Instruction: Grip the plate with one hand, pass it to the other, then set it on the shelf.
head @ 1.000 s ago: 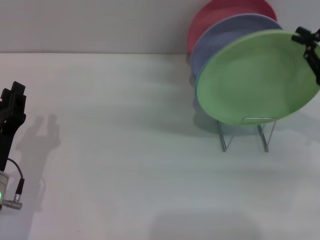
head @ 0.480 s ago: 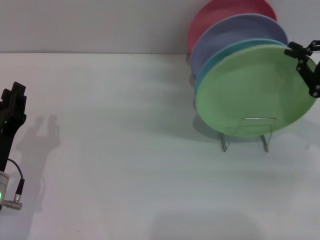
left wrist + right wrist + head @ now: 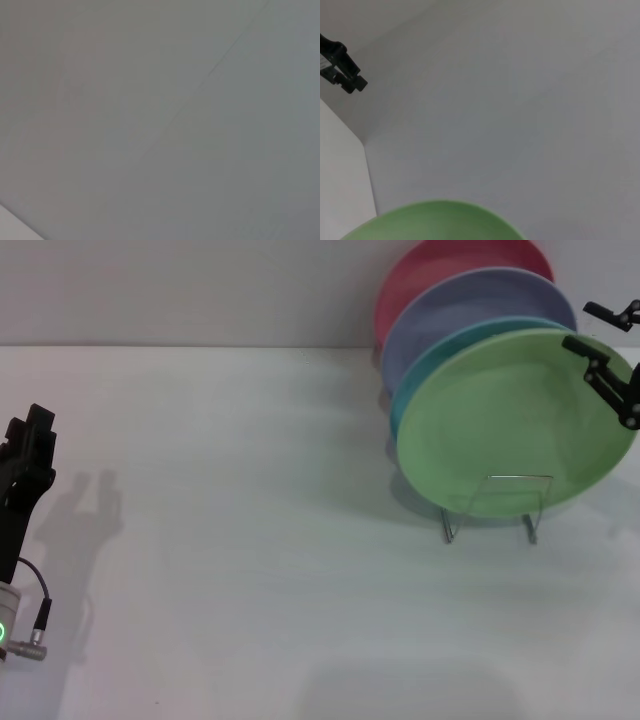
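The light green plate [image 3: 505, 425] stands on edge in the front slot of the silver wire shelf [image 3: 493, 508], at the far right of the table in the head view. My right gripper [image 3: 581, 327] is at the plate's upper right rim, jaws apart with one finger in front of the rim and one behind. The plate's rim shows in the right wrist view [image 3: 437, 220]. My left gripper [image 3: 28, 445] is parked at the table's far left edge, and it also shows far off in the right wrist view [image 3: 341, 64].
Behind the green plate stand a turquoise plate [image 3: 432, 362], a lavender plate [image 3: 470, 302] and a red plate [image 3: 435, 268] in the same rack. A cable and plug [image 3: 32, 625] lie by my left arm. The white table [image 3: 250, 540] stretches between the arms.
The green plate came down and settled upright in the rack's front slot. My right gripper's fingers spread apart at its rim. The left arm barely moved.
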